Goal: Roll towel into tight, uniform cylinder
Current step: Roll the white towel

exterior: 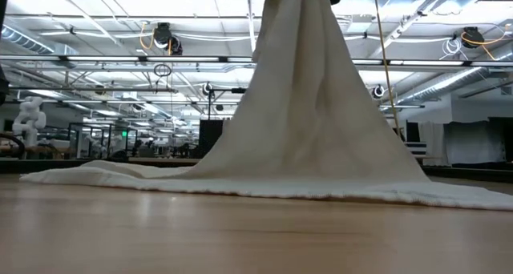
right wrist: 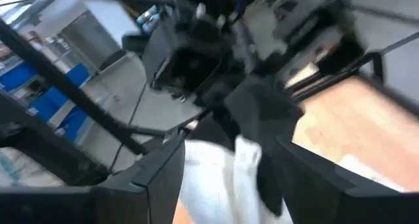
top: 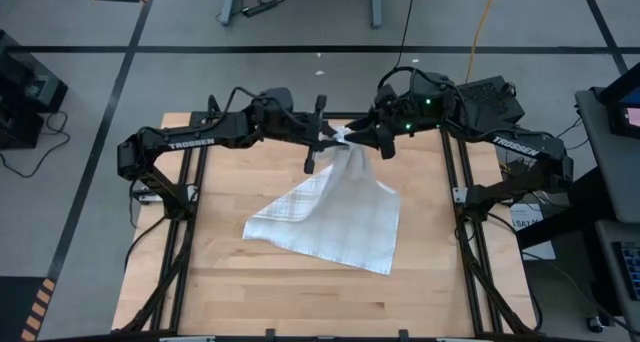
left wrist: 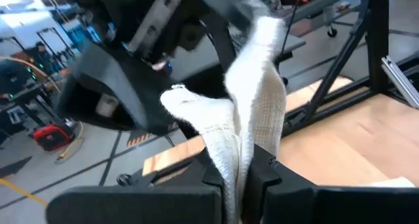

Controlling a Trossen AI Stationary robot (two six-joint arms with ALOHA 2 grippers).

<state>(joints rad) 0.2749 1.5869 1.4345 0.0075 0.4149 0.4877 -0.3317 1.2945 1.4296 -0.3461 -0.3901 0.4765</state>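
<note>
The white checked towel is lifted by one bunched end over the table's far edge. It hangs as a cone in the low view, and its lower part lies spread on the wood. My left gripper is shut on the bunched end, which also shows in the left wrist view. My right gripper faces it from the right. In the right wrist view its fingers stand wide apart, with the white cloth between them. My left gripper pinches the towel's bunched upper end between its two fingers, with several gathered layers. A tuft of cloth sticks out beyond the fingertips. The rest hangs below, with its lower half on the table.
The wooden table top has free room at the near side. Black frame rails run along the table's left side and right side. The room beyond the table shows in the low view.
</note>
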